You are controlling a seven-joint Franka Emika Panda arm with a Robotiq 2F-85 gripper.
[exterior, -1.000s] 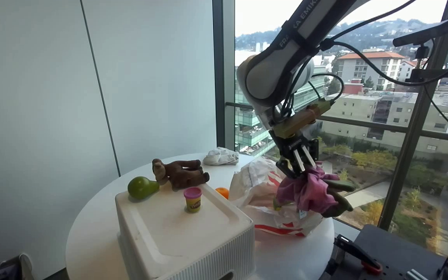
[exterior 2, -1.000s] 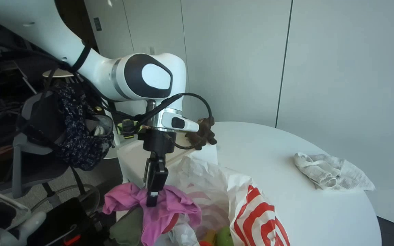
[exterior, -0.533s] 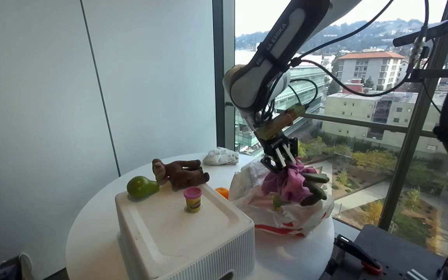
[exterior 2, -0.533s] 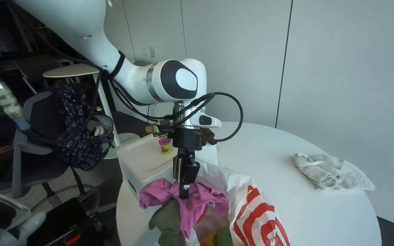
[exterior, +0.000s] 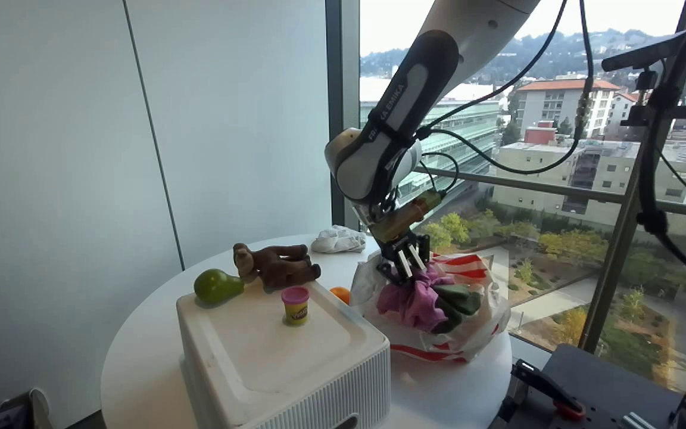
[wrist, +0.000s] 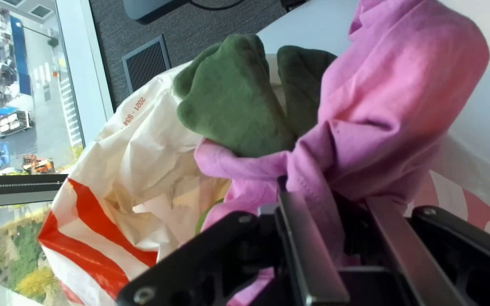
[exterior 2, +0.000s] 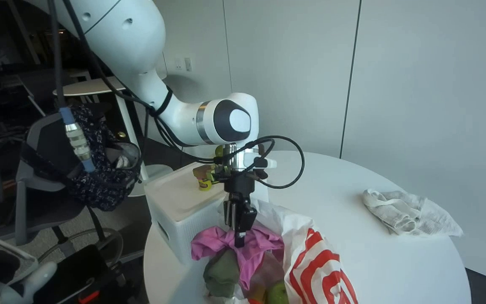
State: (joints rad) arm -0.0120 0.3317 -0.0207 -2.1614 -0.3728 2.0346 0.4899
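1. Cloth point(wrist: 389, 85), pink and creased, is gripped by the claw point(wrist: 328, 195), whose fingers point(wrist: 311, 255) are clamped on a fold; their tips sink into the fabric and cannot be made out in the wrist view.
2. Bunched together with it, a green soft thing point(wrist: 236, 97) juts out below and just beside the claw. The cloth covers part of it, so whether the two are joined, or the claw pinches it as well, cannot be told.
3. Directly under the claw gapes a white plastic bag point(exterior 2: 319, 266) with red stripes. The cloth blocks much of its mouth; how far the cloth reaches inside is unclear.
4. In the bag, below the claw, a round green thing point(exterior 2: 277, 292) and an orange-yellow thing point(exterior 2: 258, 294) are cut off by an exterior view's lower edge.
5. Near the claw, to its left in both exterior views, stands a white box point(exterior: 271, 363) bearing a yellow tub point(exterior: 296, 311), a green pear-shaped thing point(exterior: 218, 286) and a brown animal figure point(exterior: 277, 271). Its edge partly hides a round orange thing point(exterior: 341, 294). The arm point(exterior 2: 182, 120) hides most of the figure in an exterior view.
6. Well apart from the claw, a pale rag point(exterior 2: 411, 213) lies on the round counter point(exterior 2: 331, 190), which both exterior views cut off.
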